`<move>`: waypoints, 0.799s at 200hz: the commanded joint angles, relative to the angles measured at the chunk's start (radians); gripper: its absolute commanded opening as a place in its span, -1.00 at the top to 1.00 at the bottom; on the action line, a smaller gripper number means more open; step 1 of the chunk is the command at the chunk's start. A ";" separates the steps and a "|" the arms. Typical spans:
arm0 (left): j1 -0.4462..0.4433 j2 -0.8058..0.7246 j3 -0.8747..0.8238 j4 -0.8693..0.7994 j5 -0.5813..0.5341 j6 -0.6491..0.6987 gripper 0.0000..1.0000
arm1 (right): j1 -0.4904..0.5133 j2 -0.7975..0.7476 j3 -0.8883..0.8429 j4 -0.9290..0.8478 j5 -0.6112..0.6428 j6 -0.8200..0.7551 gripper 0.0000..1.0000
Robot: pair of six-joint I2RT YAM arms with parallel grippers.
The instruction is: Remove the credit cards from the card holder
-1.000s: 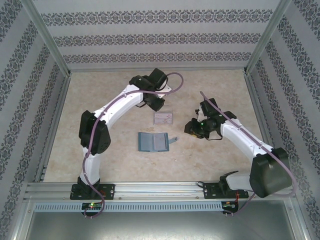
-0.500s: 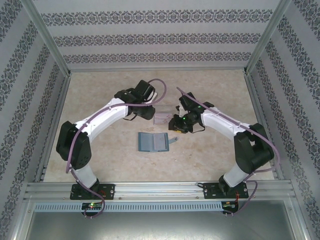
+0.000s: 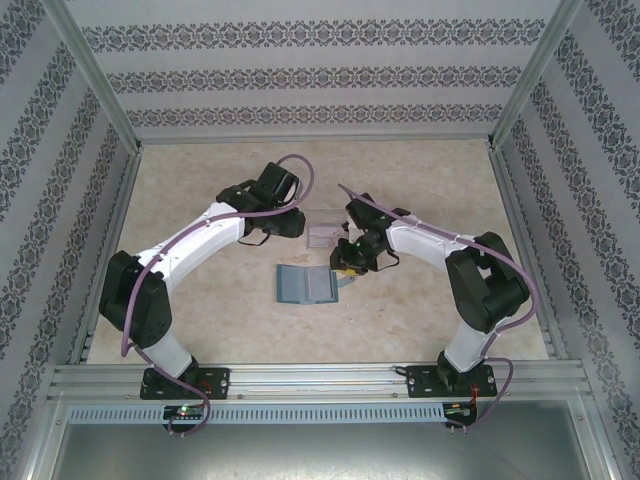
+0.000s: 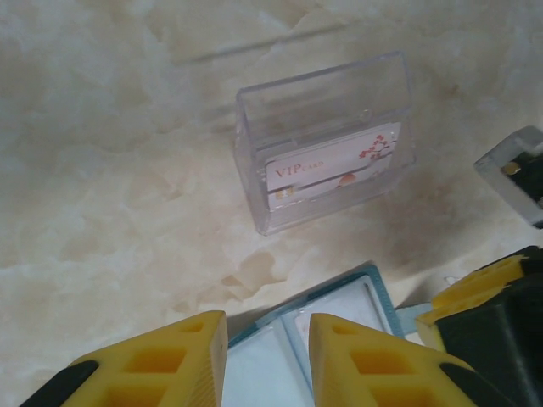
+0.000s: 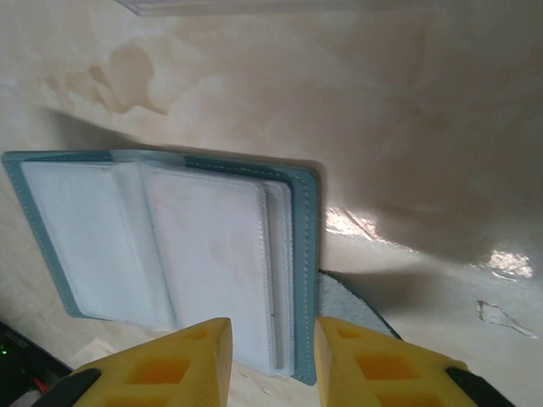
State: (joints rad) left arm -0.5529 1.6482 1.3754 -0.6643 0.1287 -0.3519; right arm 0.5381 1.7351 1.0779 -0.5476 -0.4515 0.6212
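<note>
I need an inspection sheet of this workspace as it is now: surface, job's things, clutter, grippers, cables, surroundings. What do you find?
Surface: beige marbled table, with a few brownish stains.
Job's things: teal card holder lies open, slots up; a pale VIP card sits inside the clear plastic tray.
Clutter: nothing seen.
Grippers: left gripper, fingers apart, above the card holder; right gripper, fingers apart, over its tab side.
Cables: a purple cable runs along each arm.
Surroundings: patterned walls, metal frame.

Bright, even overhead light, soft short shadows, white glare on the tabletop (image 5: 407, 119), close foreground slightly blurred.
</note>
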 commanded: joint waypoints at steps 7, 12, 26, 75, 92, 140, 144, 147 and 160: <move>-0.023 -0.026 -0.050 0.032 0.063 -0.080 0.39 | 0.006 -0.011 -0.048 0.004 0.028 -0.005 0.37; -0.027 -0.029 -0.057 0.039 0.073 -0.087 0.39 | 0.006 -0.010 -0.054 0.007 0.030 -0.005 0.38; -0.035 -0.029 -0.072 0.050 0.096 -0.105 0.40 | 0.006 -0.014 -0.066 0.011 0.034 -0.003 0.38; -0.088 -0.006 -0.118 0.072 0.146 -0.167 0.43 | 0.010 -0.028 -0.121 0.028 0.054 0.007 0.38; -0.105 0.011 -0.137 0.093 0.165 -0.189 0.44 | 0.010 -0.034 -0.138 0.038 0.055 0.015 0.39; -0.149 0.073 -0.149 0.142 0.207 -0.233 0.47 | 0.013 -0.079 -0.142 0.074 0.026 0.030 0.39; -0.152 0.077 -0.150 0.146 0.210 -0.235 0.47 | 0.013 -0.082 -0.140 0.081 0.019 0.031 0.38; -0.153 0.081 -0.152 0.149 0.211 -0.239 0.47 | 0.013 -0.083 -0.138 0.085 0.013 0.032 0.39; -0.160 0.092 -0.160 0.162 0.221 -0.250 0.47 | 0.013 -0.080 -0.125 0.098 0.002 0.035 0.39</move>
State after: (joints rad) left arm -0.6926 1.7168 1.2358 -0.5552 0.3191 -0.5598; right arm 0.5411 1.6806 0.9401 -0.4877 -0.4229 0.6369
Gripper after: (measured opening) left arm 0.265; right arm 0.307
